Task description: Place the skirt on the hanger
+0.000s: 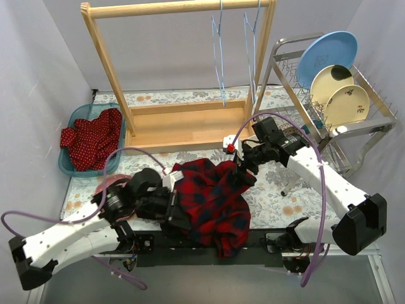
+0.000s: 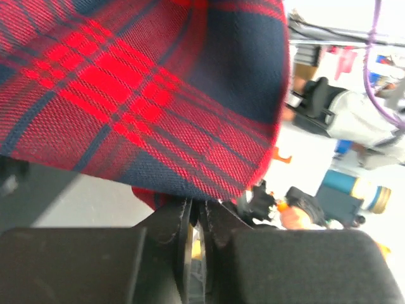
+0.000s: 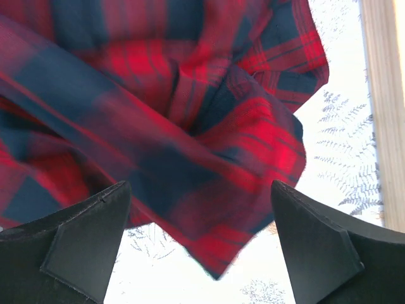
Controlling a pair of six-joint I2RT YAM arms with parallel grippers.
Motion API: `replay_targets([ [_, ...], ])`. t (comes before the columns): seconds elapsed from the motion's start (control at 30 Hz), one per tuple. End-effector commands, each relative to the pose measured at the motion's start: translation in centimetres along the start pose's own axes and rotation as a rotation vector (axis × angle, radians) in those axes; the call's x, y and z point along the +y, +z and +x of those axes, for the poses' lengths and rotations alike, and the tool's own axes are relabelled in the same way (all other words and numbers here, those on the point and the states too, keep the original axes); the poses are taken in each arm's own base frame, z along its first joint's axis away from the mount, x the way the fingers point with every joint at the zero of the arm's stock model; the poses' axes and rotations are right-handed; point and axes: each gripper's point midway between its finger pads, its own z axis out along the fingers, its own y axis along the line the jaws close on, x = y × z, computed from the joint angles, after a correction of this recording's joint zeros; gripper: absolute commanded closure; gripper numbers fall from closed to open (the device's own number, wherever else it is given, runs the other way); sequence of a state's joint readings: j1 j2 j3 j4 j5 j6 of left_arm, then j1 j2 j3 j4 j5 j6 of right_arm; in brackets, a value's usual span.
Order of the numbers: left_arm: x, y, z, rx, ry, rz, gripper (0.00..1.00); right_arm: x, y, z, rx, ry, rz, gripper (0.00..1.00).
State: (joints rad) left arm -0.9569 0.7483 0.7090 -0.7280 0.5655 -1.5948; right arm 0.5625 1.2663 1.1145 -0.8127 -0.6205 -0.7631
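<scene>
The red and navy plaid skirt [image 1: 212,199] lies crumpled at the table's front middle. My left gripper [image 1: 174,201] is shut on the skirt's left edge; in the left wrist view the cloth [image 2: 145,95] rises out of the closed jaws [image 2: 197,218]. My right gripper [image 1: 243,171] is open just over the skirt's right upper corner; in the right wrist view the cloth [image 3: 190,126] hangs between the spread fingers [image 3: 82,247]. Two blue wire hangers [image 1: 221,57] hang from the wooden rack's top bar at the back.
The wooden rack [image 1: 183,123] stands at the back middle. A teal basket [image 1: 76,158] with a red dotted garment [image 1: 92,136] sits at the left. A wire dish rack [image 1: 329,107] with plates stands at the right. A pink object [image 1: 109,183] lies by the left arm.
</scene>
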Motion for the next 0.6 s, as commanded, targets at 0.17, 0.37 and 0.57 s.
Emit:
replay_targets([
  [0.17, 0.5, -3.7, 4.5, 0.022, -0.154, 0.047, 0.49, -0.4, 1.5, 1.6, 0.044, 0.028, -0.018, 0.01],
  [0.37, -3.8, -6.7, -1.3, -0.239, 0.050, 0.001, 0.23, 1.0, 2.4, 3.0, 0.052, 0.062, -0.084, 0.02],
  [0.57, -2.3, -1.9, -10.9, -0.389, 0.165, -0.258, 0.14, 3.0, 3.7, 5.1, 0.095, 0.062, -0.199, 0.28],
])
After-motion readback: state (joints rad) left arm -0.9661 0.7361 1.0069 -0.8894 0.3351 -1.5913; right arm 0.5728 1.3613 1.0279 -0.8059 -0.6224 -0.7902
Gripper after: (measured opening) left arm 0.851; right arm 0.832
